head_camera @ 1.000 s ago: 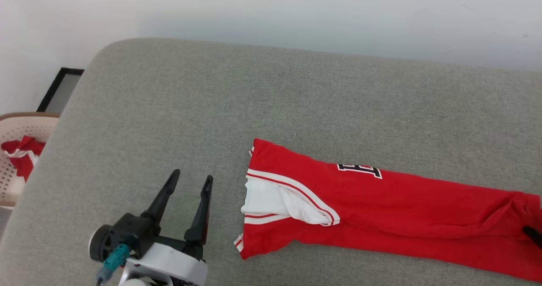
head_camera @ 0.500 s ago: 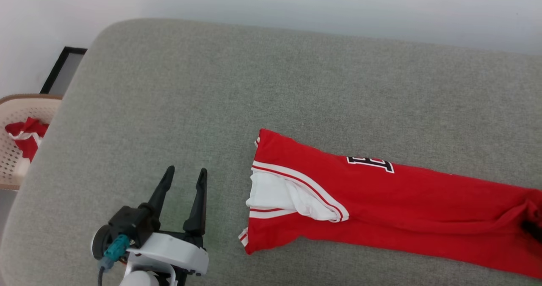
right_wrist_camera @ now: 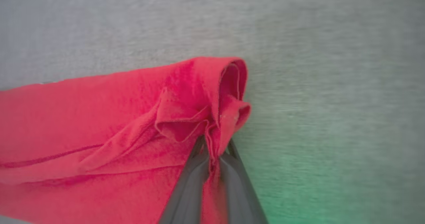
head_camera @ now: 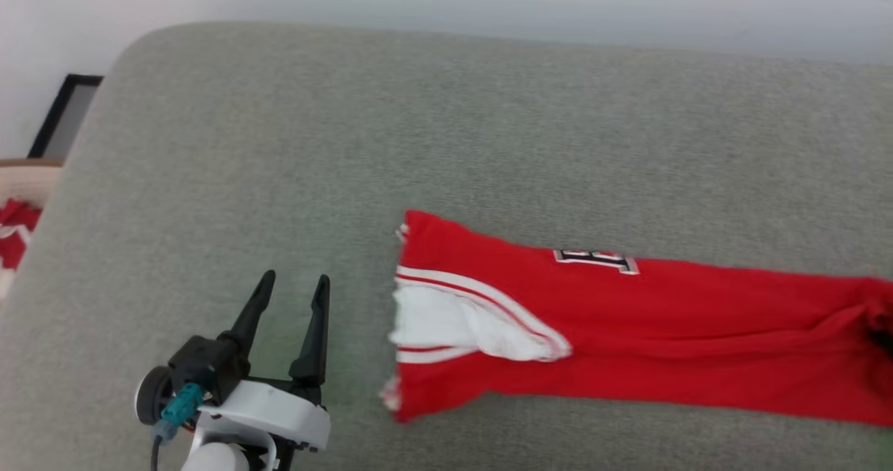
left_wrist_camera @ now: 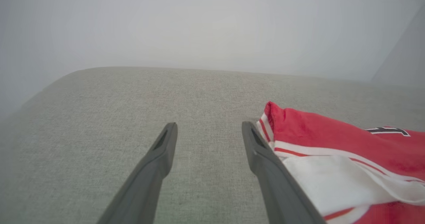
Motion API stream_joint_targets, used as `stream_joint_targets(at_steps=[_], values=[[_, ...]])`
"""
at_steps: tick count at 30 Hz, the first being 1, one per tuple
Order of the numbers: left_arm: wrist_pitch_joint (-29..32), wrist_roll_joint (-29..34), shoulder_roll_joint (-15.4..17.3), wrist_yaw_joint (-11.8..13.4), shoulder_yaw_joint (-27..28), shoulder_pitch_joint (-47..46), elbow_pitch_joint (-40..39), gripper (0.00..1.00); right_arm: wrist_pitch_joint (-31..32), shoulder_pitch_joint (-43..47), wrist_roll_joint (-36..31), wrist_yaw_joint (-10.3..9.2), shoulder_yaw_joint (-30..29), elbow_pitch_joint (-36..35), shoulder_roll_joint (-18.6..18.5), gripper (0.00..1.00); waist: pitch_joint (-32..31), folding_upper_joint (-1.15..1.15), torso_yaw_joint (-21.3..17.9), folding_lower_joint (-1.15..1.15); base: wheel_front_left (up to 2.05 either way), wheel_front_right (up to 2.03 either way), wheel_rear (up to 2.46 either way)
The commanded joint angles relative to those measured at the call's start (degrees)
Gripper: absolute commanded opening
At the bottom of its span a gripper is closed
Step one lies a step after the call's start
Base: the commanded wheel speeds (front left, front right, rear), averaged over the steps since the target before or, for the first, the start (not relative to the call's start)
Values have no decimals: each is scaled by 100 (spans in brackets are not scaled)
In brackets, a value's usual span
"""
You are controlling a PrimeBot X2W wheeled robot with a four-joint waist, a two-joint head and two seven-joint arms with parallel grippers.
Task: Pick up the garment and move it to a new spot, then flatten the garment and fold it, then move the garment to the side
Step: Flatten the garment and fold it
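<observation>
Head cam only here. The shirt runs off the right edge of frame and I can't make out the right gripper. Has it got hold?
Observer: Yes. In the right wrist view the right gripper is shut on the garment, with a ridge of red cloth pinched between its fingers.
Operator: Which part of it?
Observer: A bunched, plain red end. The edge just beyond the grip is rolled over, and there is no trim or print there.
Operator: Anything on the left side?
Observer: In the left wrist view, the garment's striped corner nearest the open left gripper lies on the grey cushion.
</observation>
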Motion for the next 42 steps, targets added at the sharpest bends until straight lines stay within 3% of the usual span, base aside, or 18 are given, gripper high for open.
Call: stream_joint_targets(at_steps=[1, 13, 18, 24, 31, 36, 42], values=[[-5, 12, 37, -21, 0, -3, -25, 100, -65, -10, -40, -24, -110, 115, -144, 0, 27, 0, -162, 0, 0, 0, 0], [-5, -50, 245, -20, -52, -187, -127, 100, -710, -331, -523, -17, -1224, 1006, -1062, 0, 179, 0, -651, 0, 0, 0, 0], [-5, -84, 229, -17, -20, -179, -83, 100, -828, -375, -522, -16, -1400, 1128, -1120, 0, 188, 0, -697, 0, 0, 0, 0], [-5, -87, 149, -17, 12, -59, -103, 100, -529, -182, -240, -15, -865, 465, -680, 0, 25, 0, -680, 0, 0, 0, 0], [-5, -151, -1, -17, 51, 103, -106, 100, 32, 62, 173, -15, 35, -1067, 4, 0, -168, 0, -591, 0, 0, 0, 0], [-5, -175, -94, -17, 72, 170, -145, 100, 457, 171, 294, -15, 546, -2070, 281, 0, -283, 0, -403, 0, 0, 0, 0], [-5, -174, -184, -18, 107, 273, -188, 100, 779, -55, 206, -15, 1101, -2531, 537, 0, -334, 0, -197, 0, 0, 0, 0]])
